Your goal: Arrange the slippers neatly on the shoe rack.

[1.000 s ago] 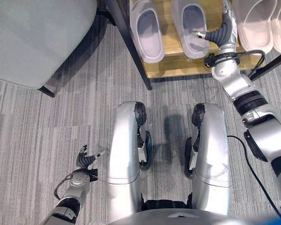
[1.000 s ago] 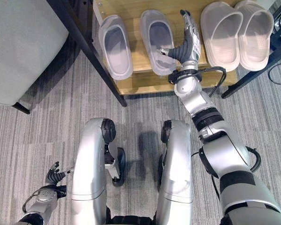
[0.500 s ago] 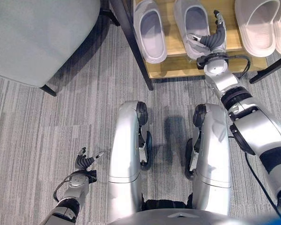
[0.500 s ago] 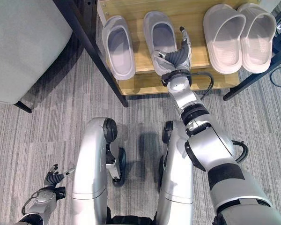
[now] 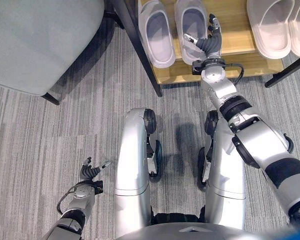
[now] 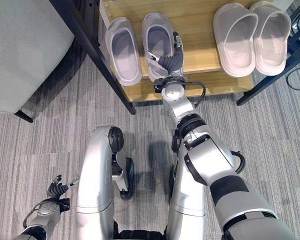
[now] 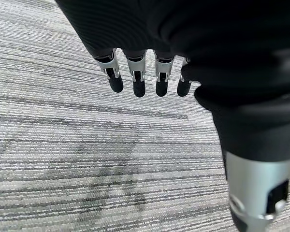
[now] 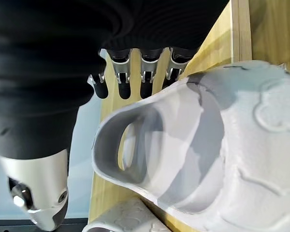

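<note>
Two grey slippers [image 6: 124, 50] lie side by side on the wooden shelf [image 6: 205, 30] of the shoe rack, at 12 o'clock from the robot. The right hand [image 6: 171, 61] is at the right one's [image 6: 159, 40] heel, arm stretched forward, fingers [image 8: 123, 79] fairly straight beside it, thumb apart. A pale pair [image 6: 251, 32] sits at 1 o'clock. The left hand [image 5: 91, 171] hangs low over the carpet [image 5: 50, 140] at 10 o'clock, fingers loose.

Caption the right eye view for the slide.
Right hand at the heel of a grey slipper on the wooden shoe rack, white slippers alongside.
</note>
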Controlling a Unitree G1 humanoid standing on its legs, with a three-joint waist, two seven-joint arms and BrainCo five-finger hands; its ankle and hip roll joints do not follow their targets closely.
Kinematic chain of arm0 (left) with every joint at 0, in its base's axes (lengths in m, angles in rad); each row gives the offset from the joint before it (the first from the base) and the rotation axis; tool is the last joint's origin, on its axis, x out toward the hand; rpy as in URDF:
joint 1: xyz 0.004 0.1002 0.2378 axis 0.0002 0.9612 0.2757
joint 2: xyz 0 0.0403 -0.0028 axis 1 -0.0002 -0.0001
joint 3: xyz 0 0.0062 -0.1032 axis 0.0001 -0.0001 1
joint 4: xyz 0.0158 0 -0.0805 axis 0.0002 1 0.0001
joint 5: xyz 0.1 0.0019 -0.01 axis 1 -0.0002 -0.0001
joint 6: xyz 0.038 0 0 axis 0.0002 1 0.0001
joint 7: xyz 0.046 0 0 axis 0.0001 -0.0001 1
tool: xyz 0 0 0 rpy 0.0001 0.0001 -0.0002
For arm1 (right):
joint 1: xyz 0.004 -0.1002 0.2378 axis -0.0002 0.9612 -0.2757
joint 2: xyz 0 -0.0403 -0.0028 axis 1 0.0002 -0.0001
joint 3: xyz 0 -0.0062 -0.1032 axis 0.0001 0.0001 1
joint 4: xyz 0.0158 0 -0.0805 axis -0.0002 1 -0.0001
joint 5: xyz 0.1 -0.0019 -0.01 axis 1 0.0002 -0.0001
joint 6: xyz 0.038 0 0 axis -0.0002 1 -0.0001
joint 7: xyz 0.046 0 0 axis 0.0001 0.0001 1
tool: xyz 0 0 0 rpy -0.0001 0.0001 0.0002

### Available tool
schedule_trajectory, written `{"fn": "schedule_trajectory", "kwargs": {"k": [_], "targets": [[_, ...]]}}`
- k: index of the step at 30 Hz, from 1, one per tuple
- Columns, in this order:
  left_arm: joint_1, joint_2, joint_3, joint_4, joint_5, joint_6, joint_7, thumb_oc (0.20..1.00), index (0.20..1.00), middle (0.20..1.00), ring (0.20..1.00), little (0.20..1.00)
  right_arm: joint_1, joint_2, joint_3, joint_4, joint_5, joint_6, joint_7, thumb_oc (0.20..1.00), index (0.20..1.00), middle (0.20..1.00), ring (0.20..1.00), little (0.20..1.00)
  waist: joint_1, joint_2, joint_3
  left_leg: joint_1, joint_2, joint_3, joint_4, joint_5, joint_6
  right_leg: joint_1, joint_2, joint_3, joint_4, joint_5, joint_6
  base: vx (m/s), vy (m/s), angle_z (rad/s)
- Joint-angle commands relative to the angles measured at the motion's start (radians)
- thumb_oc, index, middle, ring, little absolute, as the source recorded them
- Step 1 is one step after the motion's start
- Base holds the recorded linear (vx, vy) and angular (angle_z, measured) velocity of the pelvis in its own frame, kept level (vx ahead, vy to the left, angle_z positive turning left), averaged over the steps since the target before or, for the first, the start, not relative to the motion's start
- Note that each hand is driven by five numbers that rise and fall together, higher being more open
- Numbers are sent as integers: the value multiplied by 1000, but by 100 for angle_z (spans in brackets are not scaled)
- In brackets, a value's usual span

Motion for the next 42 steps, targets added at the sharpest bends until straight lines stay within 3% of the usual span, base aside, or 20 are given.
{"fn": "schedule_trajectory", "kwargs": {"k": [1,9,16,19,23,27,30,31,34,35,38,40,42], "targets": [[23,12,-80,1,-39,-5,2,1000,1000,1000,1000,1000,-61,-5,25,-67,4,-59,-2,1000,1000,1000,1000,1000,63,7,-53,27,-53,-114,35,-71,7,11,17,198,9,214,-57,0,0,0],[11,8,-90,13,-46,0,1,1000,1000,1000,1000,1000,-98,44,30,-33,28,-60,-7,1000,1000,1000,1000,1000,68,11,-56,27,-57,-107,40,-72,6,13,15,205,16,213,-57,0,0,0],[15,0,-77,20,-47,-5,8,1000,1000,1000,1000,1000,-88,17,19,-57,-39,-50,-43,1000,1000,1000,1000,1000,66,12,-68,27,-61,-106,36,-69,6,18,13,203,12,216,-56,0,0,0],[7,-19,-50,19,-37,-9,19,1000,1000,1000,1000,1000,-6,-62,-24,-215,-181,-45,-112,1000,1000,1000,1000,1000,52,9,-76,27,-61,-107,24,-64,7,20,11,199,-1,218,-53,0,0,0],[6,-29,-28,11,-22,-9,27,1000,1000,1000,1000,1000,83,-100,-72,-362,-226,-55,-130,1000,1000,1000,1000,1000,43,6,-91,27,-62,-108,8,-57,8,23,8,188,-18,222,-52,0,0,0],[-8,-66,35,2,30,-15,31,1000,1000,1000,1000,1000,382,-215,-229,-702,-421,-59,-159,1000,1000,1000,1000,1000,12,-8,-128,27,-61,-110,-54,-24,8,31,-11,159,-85,238,-41,5,18,-3],[-14,-90,63,7,65,-20,29,1000,1000,1000,1000,1000,616,-255,-336,-871,-464,-54,-125,1000,1000,1000,1000,1000,-4,-18,-184,27,-53,-114,-187,15,8,41,-40,123,-227,254,-40,-26,22,7],[-18,-100,79,-6,78,-28,23,1000,1000,1000,1000,1000,729,-255,-374,-910,-479,-60,-106,1000,1000,1000,1000,1000,-15,-26,-232,28,-44,-122,-284,48,7,52,-63,93,-332,260,-37,-51,39,7],[-34,-111,76,-32,105,-34,24,1000,1000,1000,1000,1000,857,-225,-413,-848,-418,-66,-73,1000,1000,1000,1000,1000,-30,-43,-314,79,-17,-135,-476,132,8,105,-83,19,-549,296,-27,-90,41,-3],[-33,-111,74,-32,106,-34,24,1000,1000,1000,1000,1000,859,-226,-414,-848,-417,-67,-73,1000,1000,1000,1000,1000,-28,-42,-312,90,-16,-136,-488,137,8,117,-82,15,-562,302,-29,-78,22,-18],[-37,-126,78,-34,101,-31,10,1000,1000,1000,1000,1000,959,-213,-418,-764,-406,-54,-51,1000,1000,1000,1000,1000,-37,-54,-336,223,16,-138,-656,188,6,238,-105,-41,-744,332,-13,-69,35,-6],[-27,-129,92,5,163,3,-5,1000,1000,1000,1000,1000,1088,-199,-405,-554,-382,-14,12,1000,1000,1000,1000,1000,-55,-72,-369,466,30,-133,-952,261,-10,468,-119,-83,-1032,379,7,-67,23,12],[-13,-134,97,36,187,6,-12,1000,1000,1000,1000,1000,1121,-197,-407,-491,-383,-3,32,1000,1000,1000,1000,1000,-59,-76,-365,545,27,-127,-1032,297,-18,552,-121,-102,-1120,407,15,38,-4,2]]}}
